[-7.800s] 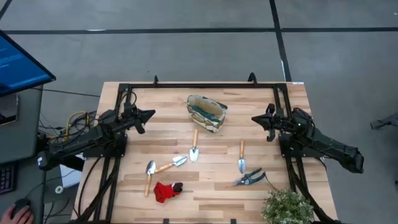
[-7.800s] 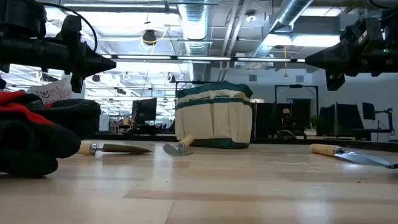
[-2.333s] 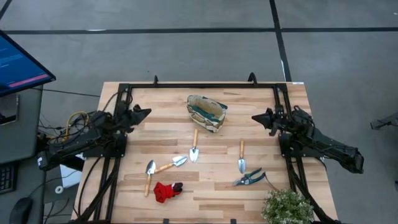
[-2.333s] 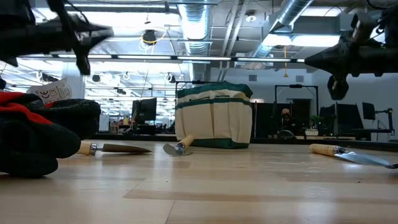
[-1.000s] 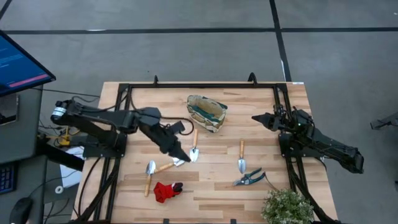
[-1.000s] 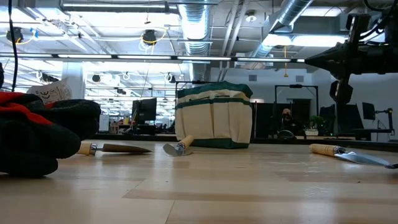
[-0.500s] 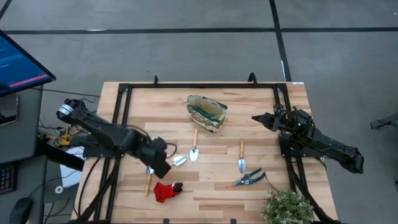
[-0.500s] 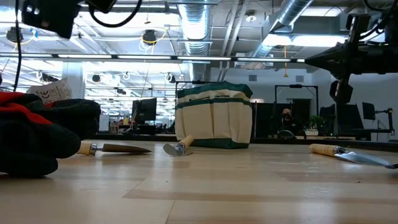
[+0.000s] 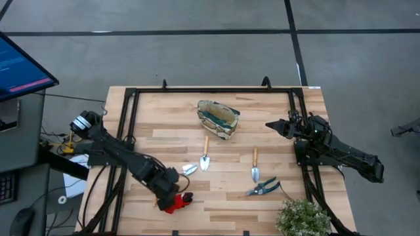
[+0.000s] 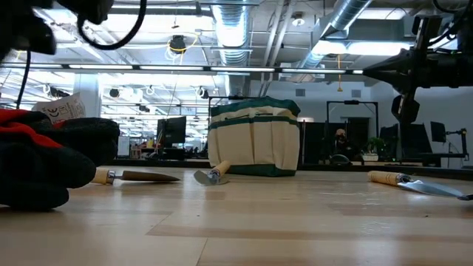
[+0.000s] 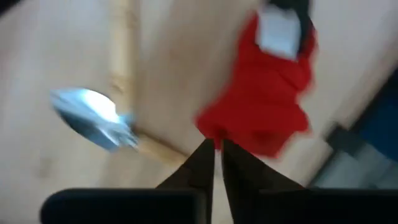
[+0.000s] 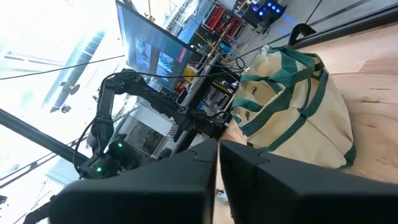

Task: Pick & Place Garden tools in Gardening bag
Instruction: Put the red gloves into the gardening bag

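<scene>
While the left claw point(image 9: 172, 195) is hovering over the near-left part of the table point(image 9: 275, 203), its fingers are reading as almost pressed together in the left wrist view, with only a thin slit between them and nothing pinched. Directly under it, the red-and-black glove point(image 9: 176, 202) is lying crumpled near the table's near edge. The glove is judged soft, light and limp; it is likely to fold and sag when lifted, so a pinch on a raised fold of the red fabric is advisable rather than on the black fingers. Its long axis is running roughly left to right, with the black end pointing right.

Just beside the glove, on its far-left side, a wooden-handled trowel point(image 11: 93, 121) is lying, mostly hidden by the arm in the high view. The trowels point(image 9: 205, 154) and point(image 9: 254, 165) are lying near mid-table with handles pointing far and blades near. The pruning shears point(image 9: 263, 188) are lying to the near right. The gardening bag point(image 9: 218, 118) is standing at the far centre, well apart from the glove.

The right claw point(image 9: 270, 124) is waiting at the far right, fingers pressed together and empty.
</scene>
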You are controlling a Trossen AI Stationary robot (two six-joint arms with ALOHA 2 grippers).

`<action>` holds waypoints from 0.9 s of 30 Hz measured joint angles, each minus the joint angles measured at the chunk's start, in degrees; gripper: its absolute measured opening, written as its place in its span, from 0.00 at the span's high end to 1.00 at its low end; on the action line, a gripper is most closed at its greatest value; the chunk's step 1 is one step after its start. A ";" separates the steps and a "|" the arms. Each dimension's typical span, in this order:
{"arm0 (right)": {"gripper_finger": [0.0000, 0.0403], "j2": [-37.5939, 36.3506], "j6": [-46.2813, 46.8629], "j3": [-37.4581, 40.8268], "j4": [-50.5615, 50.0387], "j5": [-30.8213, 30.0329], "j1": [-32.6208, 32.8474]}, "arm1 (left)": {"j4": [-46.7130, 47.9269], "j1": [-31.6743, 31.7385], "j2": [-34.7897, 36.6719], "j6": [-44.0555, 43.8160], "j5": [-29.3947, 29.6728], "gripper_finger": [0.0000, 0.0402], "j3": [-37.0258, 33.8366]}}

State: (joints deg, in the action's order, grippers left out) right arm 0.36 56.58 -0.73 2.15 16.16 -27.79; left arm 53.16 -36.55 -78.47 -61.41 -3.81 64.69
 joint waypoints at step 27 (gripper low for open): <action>0.43 0.00 -1.62 -0.02 0.01 0.52 0.00 | -17.96 -0.51 -11.28 5.28 0.82 0.27 0.00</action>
State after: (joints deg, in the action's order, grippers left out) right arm 0.36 54.96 -0.75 2.16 16.69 -27.79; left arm 35.20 -37.06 -89.75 -56.13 -2.99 64.69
